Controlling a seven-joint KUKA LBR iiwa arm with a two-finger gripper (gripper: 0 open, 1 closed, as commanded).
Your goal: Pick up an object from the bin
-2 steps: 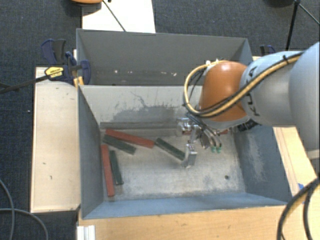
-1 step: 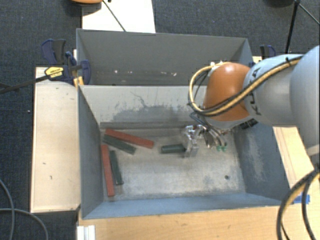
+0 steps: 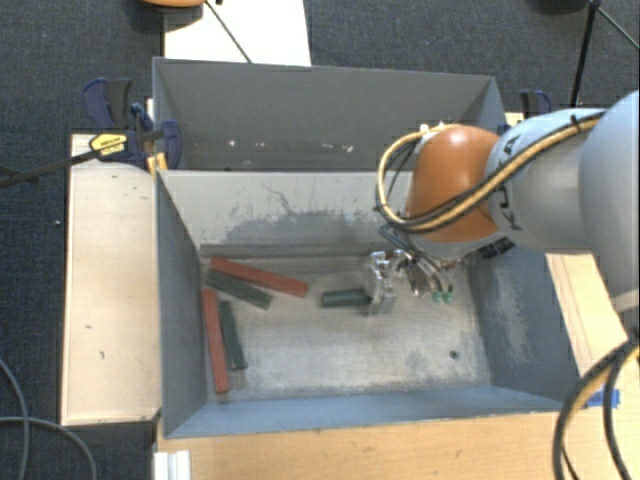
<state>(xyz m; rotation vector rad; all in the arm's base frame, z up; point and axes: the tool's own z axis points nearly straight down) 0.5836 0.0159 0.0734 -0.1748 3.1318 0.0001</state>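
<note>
Right of the long red bar [image 3: 258, 276] lies a short dark green bar [image 3: 343, 297]. Your gripper [image 3: 383, 290] is at its far end, and I cannot tell how wide it stands. The green bar is probably light and stiff, so grasp it across its narrow width.

Your grey bin [image 3: 350, 360] carries red bars [image 3: 258, 276] and dark green bars [image 3: 238, 290] at left, one dark block [image 3: 345, 297], perhaps green, mid-floor

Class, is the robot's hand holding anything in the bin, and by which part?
Cannot be told. The hand sits at the right end of the short dark green bar in the middle of the bin; a grip is not clear.
</note>
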